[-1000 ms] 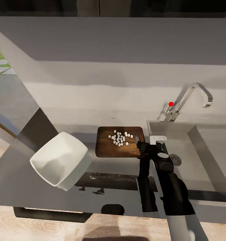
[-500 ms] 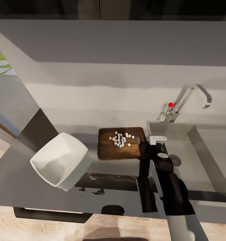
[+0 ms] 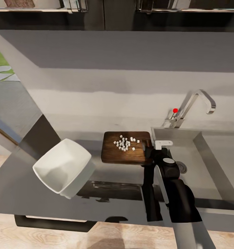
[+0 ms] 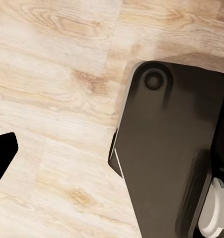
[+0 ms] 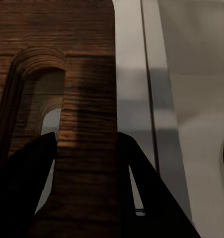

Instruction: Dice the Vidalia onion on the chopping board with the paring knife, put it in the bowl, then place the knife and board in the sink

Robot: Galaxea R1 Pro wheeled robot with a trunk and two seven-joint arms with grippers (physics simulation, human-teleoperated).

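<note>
Since a second earlier, the chopping board had edged toward the sink, diced onion aboard. Right gripper clamped its handle end; its fingertips stayed hidden in head view.

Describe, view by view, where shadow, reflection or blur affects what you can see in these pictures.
Head view: the glossy countertop mirrors the bowl and carries dark reflections below the chopping board. Right wrist view: the board's handle end is close, dim and soft, the right gripper's fingers near-black silhouettes. Left wrist view: wooden floor, sharp, with a soft shadow beside the robot's dark base.
</note>
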